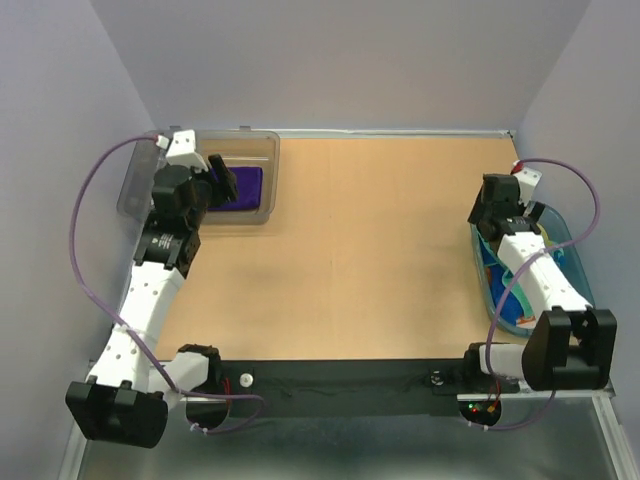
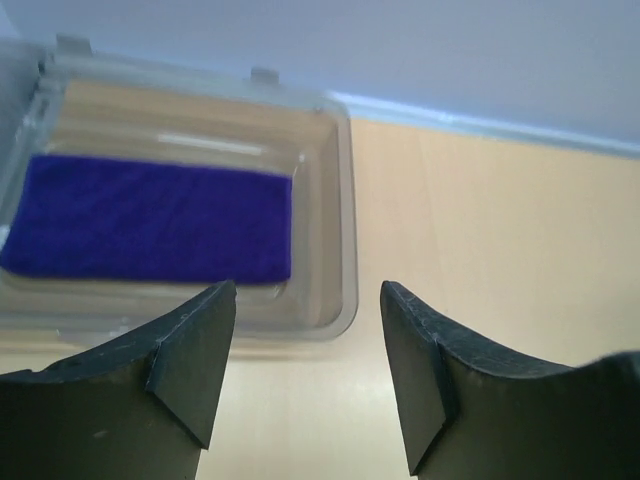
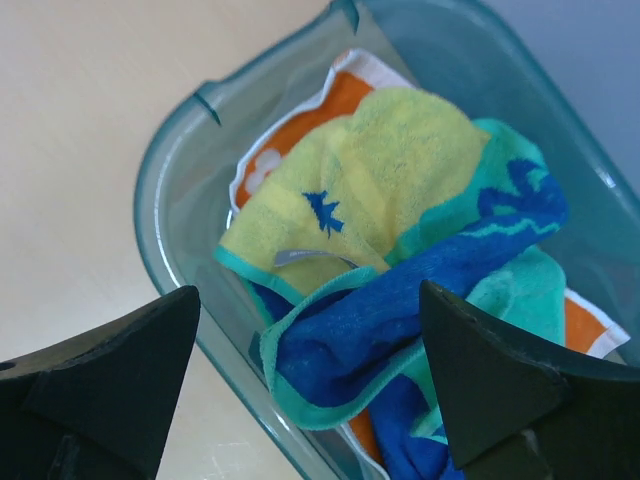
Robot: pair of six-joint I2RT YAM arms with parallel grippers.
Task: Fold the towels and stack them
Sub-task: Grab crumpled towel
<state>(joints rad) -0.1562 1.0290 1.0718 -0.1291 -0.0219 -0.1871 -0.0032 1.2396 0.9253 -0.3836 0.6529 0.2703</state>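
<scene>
A purple towel [image 1: 243, 187] lies folded flat inside the clear grey bin [image 1: 262, 146] at the far left; in the left wrist view it [image 2: 150, 215] covers part of the bin's floor. My left gripper [image 2: 308, 370] is open and empty, hovering above the bin. Three crumpled towels lie in the teal basket [image 3: 185, 210]: a yellowish mint one with teal squiggles [image 3: 390, 170], a royal blue one [image 3: 400, 320] and an orange one with white prints [image 3: 340, 95]. My right gripper [image 3: 310, 390] is open and empty above the blue towel.
The bin stands in the far left corner, the basket [image 1: 573, 245] along the right edge of the tan table [image 1: 370, 250]. A black strip runs along the near edge between the arm bases. Walls enclose the back and both sides.
</scene>
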